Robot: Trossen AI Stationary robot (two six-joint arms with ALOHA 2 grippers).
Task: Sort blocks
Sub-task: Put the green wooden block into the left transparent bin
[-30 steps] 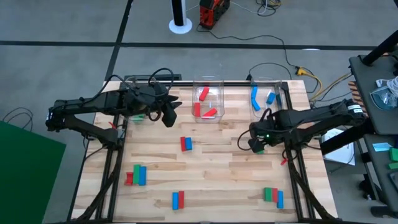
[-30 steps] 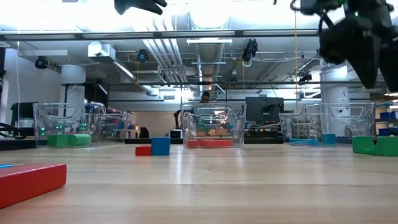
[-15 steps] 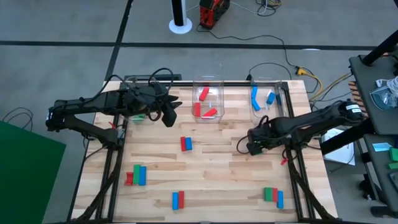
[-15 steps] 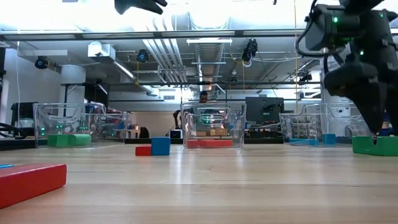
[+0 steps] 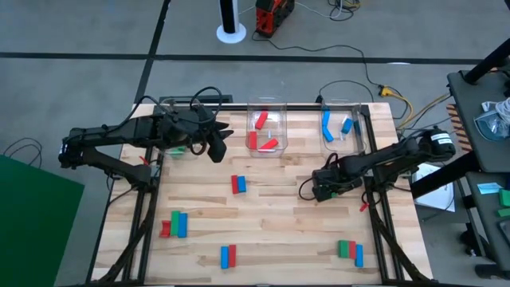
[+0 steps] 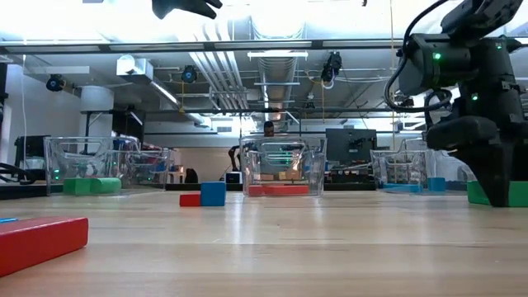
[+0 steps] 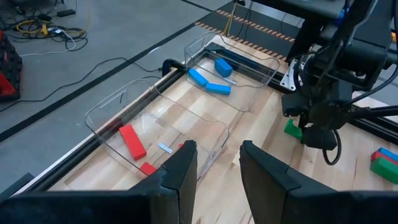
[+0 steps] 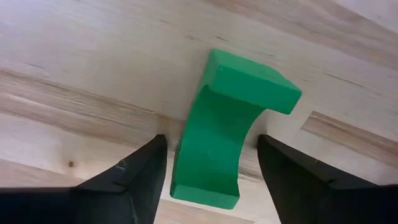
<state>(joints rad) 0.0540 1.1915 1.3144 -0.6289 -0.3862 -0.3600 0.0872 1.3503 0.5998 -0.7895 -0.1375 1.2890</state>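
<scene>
A green block [image 8: 217, 143] with one hollowed side lies flat on the wooden table, right of its middle. My right gripper [image 8: 211, 144] is down at the table over it, open. One finger [image 8: 140, 171] stands on each side of the block, with a narrow gap to it. In the low view the block [image 6: 518, 193] shows behind the dark fingers. My left gripper [image 7: 217, 168] hangs open and empty above the table's far left [image 5: 217, 145]. Red blocks lie in the middle clear bin [image 5: 267, 127], and blue ones lie in the right bin [image 5: 339, 123].
A third clear bin [image 5: 177, 149] with green pieces sits under the left arm. Loose blocks lie in small groups: a red-blue pair at the centre [image 5: 238, 184], one group near left [image 5: 175, 224], one at the front middle [image 5: 228, 256], one near right [image 5: 349, 252].
My right gripper has come down to the table and gone a little toward the table's left edge, so that its open fingers now stand on both sides of the green block. The block has stayed where it lay.
</scene>
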